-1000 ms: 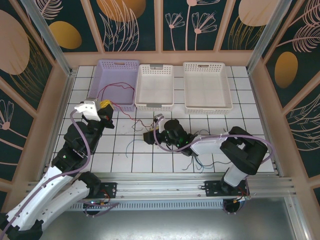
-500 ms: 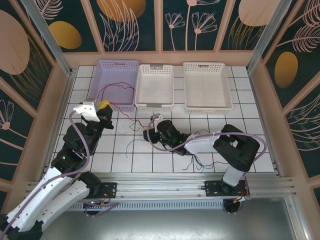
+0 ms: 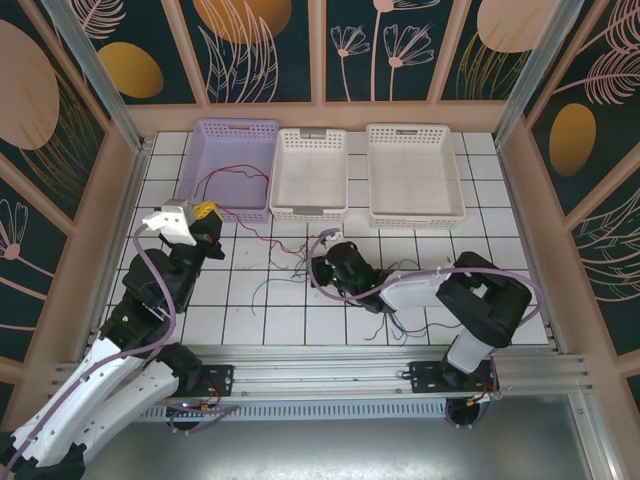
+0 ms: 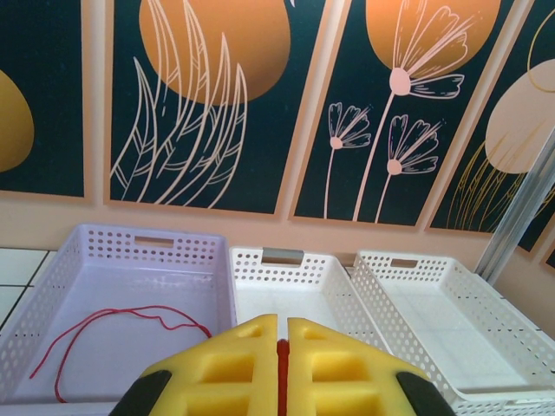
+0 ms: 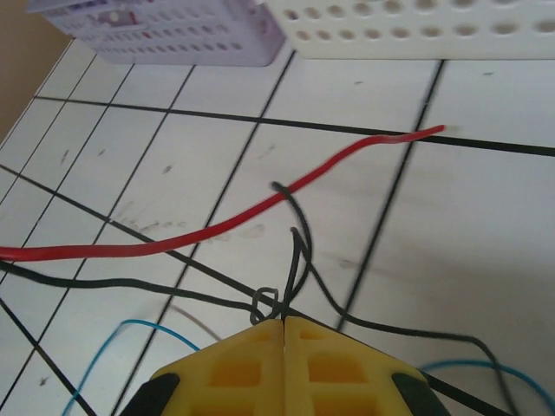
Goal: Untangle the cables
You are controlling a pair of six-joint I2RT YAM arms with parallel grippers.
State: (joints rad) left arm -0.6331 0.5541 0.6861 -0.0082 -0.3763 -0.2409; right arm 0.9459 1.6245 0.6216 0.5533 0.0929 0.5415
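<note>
The cables lie tangled on the tiled floor between the arms, around. A red cable loops inside the purple basket and runs out to my left gripper, which is shut on it; a red strip shows between the yellow pads. From above, that left gripper hovers just in front of the purple basket. My right gripper is low over the floor, shut on a black cable at a small knot. Ahead of it the red cable crosses, and a blue cable lies at the left.
Three baskets stand along the back: purple, a white one in the middle and a wider white one on the right. More loose wire lies near the right arm's elbow. A metal rail bounds the near edge.
The right gripper has closed from open onto the black cable and shifted slightly right. The left gripper stays shut on the red cable and has barely moved.
</note>
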